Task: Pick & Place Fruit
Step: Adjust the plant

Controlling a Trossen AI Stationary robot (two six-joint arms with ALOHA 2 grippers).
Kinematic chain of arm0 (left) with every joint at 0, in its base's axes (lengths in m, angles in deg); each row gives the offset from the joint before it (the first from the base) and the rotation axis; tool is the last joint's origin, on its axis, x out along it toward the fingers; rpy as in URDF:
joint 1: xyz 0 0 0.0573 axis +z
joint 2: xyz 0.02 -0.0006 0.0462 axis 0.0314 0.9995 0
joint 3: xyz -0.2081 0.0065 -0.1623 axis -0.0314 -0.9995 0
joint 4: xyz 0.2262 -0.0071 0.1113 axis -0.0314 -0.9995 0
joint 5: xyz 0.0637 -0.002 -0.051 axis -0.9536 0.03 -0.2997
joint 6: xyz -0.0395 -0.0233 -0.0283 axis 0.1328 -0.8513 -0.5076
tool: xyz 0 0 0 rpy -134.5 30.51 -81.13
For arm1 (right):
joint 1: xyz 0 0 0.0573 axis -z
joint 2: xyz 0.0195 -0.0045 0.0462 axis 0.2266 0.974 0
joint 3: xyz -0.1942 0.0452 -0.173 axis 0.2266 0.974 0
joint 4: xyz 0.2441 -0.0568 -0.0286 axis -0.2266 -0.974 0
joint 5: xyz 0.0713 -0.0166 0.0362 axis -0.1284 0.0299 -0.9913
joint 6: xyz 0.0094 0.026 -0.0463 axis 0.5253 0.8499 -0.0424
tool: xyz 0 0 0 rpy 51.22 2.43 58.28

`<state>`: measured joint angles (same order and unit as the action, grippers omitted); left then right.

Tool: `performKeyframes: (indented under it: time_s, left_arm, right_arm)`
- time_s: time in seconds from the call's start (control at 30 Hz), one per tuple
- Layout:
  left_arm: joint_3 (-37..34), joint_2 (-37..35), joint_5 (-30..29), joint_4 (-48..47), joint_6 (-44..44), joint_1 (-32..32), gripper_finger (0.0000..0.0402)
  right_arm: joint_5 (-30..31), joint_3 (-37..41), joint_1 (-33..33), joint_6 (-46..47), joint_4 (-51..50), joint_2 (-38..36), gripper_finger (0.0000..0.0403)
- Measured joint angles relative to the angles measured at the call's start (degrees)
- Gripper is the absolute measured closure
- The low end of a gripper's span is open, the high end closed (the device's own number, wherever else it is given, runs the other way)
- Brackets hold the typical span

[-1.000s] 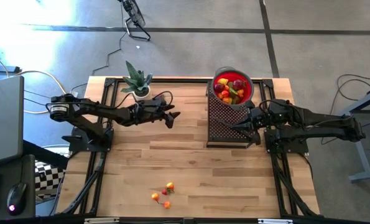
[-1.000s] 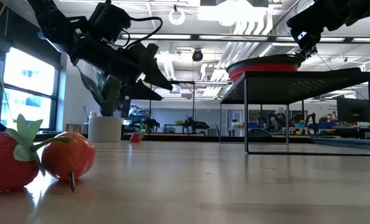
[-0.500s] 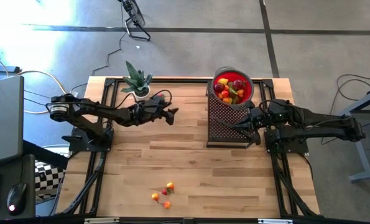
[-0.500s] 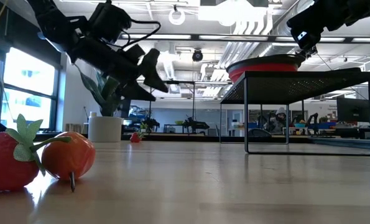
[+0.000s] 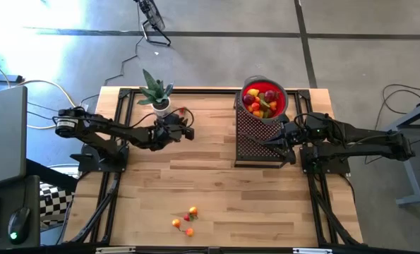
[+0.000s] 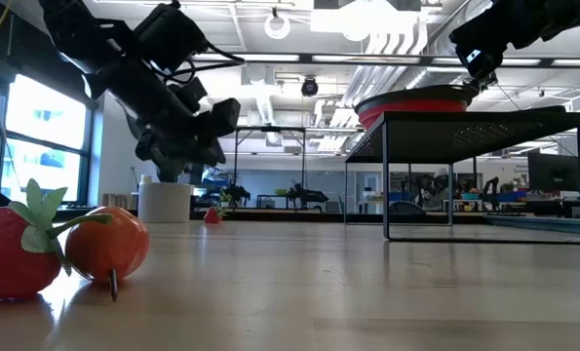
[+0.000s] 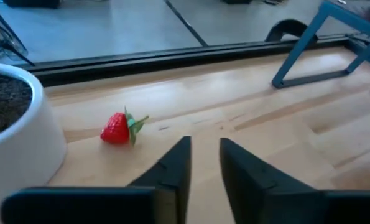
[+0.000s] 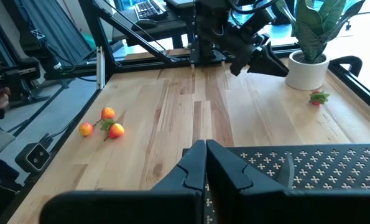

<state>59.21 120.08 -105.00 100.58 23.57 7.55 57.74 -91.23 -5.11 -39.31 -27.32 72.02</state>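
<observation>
Hanging narrowly parted and empty, left jaws [image 7: 203, 163] face strawberry [image 7: 118, 129].

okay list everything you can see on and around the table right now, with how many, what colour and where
Strawberry: one, red, on the table beside the plant pot.
Loose fruit: about four small pieces, orange, yellow and red, clustered at the near edge.
Red bowl: one, full of mixed fruit, on top of the rack.
Rack: one, black perforated metal, right side.
Potted plant: one, green in a white pot, far edge.
Table: one, light wood.
Left hand: nearly closed, empty, near the strawberry.
Right hand: shut, at the rack.
</observation>
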Motion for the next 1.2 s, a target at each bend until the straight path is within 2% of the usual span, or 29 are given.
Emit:
performKeyframes:
  time_s: [0.17, 0.23, 0.6, 0.73, 1.2]
  left_arm:
    - [0.0, 0.1, -0.2, -3.0, -2.9, -0.7, 0.0384]
    - [0.0, 0.5, -0.2, -4.4, -4.3, -0.5, 0.0397]
    - [-0.1, 4.2, -0.2, -9.1, -12.9, -0.5, 0.0399]
    - [0.0, 6.1, -2.7, -8.3, -13.2, -0.1, 0.04]
    - [0.0, 7.7, -3.0, -8.3, -13.1, 7.7, 0.0401]
  right_arm:
    - [0.0, 0.0, 0.0, 0.0, 0.0, 0.0, 0.0398]
    - [0.0, 0.0, 0.0, 0.0, 0.0, 0.0, 0.0398]
    - [0.0, 0.0, 0.0, 0.0, -0.1, 0.0, 0.0398]
    - [0.0, 0.0, 0.0, -0.4, -0.1, 0.0, 0.0398]
    - [0.0, 0.0, 0.0, -0.5, -0.1, 0.4, 0.0398]
